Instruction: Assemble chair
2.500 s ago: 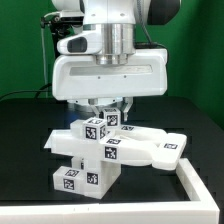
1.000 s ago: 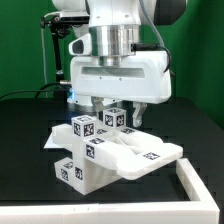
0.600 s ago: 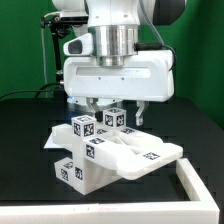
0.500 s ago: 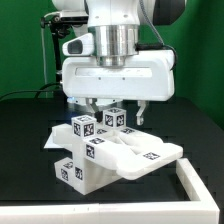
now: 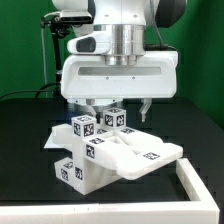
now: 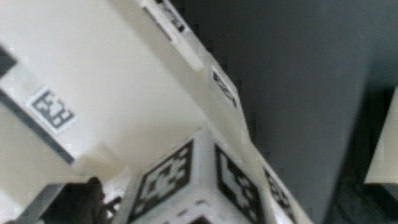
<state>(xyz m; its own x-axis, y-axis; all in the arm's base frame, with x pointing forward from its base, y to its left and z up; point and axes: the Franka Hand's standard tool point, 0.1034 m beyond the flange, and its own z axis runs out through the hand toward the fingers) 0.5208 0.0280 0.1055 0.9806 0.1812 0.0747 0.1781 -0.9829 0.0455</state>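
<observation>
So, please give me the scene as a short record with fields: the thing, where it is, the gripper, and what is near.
thing: the chair, white, partly put together, with black-and-white marker tags
position: resting on the black table, lying tilted, not standing upright
gripper: the gripper is directly above the chair's upper bars, fingers open, holding nothing
contact: cannot tell if a fingertip touches the chair
nearby: a low white wall at the exterior view's right
wrist view: close look at white bars and tags, blurred
</observation>
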